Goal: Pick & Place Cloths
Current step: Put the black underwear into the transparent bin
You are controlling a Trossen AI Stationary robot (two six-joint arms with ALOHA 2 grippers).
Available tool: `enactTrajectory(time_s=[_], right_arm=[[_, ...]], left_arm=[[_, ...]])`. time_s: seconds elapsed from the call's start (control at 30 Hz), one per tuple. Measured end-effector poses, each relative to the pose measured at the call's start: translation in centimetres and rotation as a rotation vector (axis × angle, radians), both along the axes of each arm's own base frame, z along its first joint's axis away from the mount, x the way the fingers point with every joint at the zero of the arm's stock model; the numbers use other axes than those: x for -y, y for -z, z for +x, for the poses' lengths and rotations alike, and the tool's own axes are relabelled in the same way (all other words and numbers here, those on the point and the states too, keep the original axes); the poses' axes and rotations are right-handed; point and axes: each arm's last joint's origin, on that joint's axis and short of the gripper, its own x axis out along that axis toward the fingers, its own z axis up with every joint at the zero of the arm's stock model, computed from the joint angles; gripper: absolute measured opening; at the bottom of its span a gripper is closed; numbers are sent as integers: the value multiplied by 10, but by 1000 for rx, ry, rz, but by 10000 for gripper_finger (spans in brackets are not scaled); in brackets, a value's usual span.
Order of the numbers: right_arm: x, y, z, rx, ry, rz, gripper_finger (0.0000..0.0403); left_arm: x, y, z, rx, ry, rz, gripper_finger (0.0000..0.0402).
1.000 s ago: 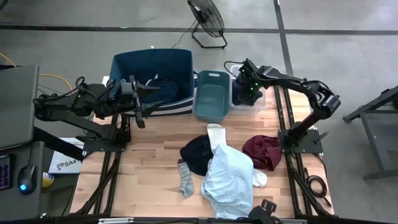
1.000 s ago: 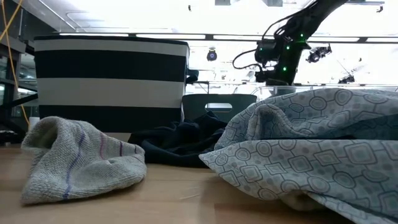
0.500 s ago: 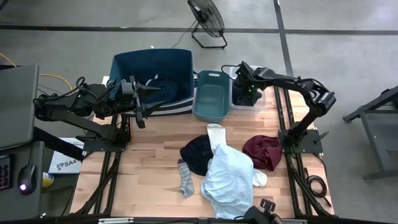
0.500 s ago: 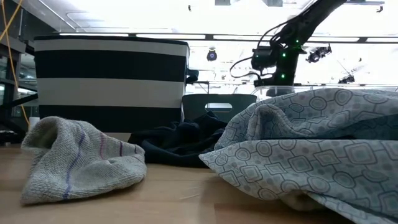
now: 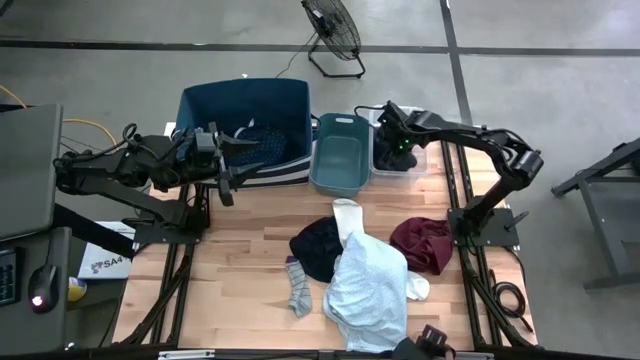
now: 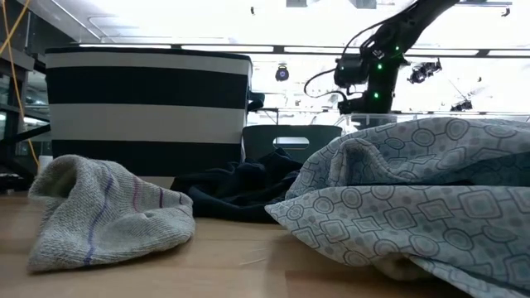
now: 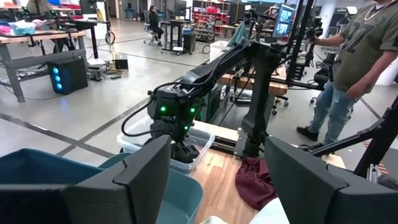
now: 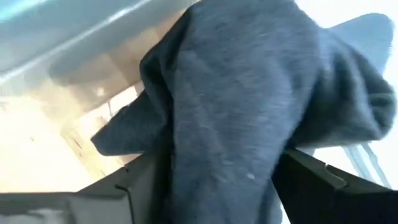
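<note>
- Right claw (image 5: 398, 152) over the clear bin (image 5: 421, 152) at the far right corner of the tabletop (image 5: 250, 250), opening to release a dark blue-grey cloth (image 8: 249, 118) that hangs between its fingers above the bin floor.
- Left claw (image 5: 236, 160) held at the near rim of the big blue bin (image 5: 245, 100), fingers apart, gripping nothing.
- Navy dotted cloth (image 5: 262, 142) lying inside the big blue bin.
- Teal bin (image 5: 340, 150) between the two other bins.
- Pale patterned shirt (image 5: 366, 290) heaped at the front middle of the tabletop, overlapping a black cloth (image 5: 317, 245) on its left.
- Maroon cloth (image 5: 422, 245) just right of the shirt.
- White sock (image 5: 347, 218) across the black cloth; grey sock (image 5: 299, 290) left of the shirt.
- Person (image 7: 354, 68) standing in the room beyond.
</note>
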Motion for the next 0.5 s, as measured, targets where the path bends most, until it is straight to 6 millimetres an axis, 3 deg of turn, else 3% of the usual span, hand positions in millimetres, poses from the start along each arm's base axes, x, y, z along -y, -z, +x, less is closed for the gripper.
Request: enactTrajectory(time_s=[0.5], right_arm=[[-22, -52, -25, 224, 276, -15, 258]], left_arm=[[0, 0, 0, 0, 0, 0, 255]])
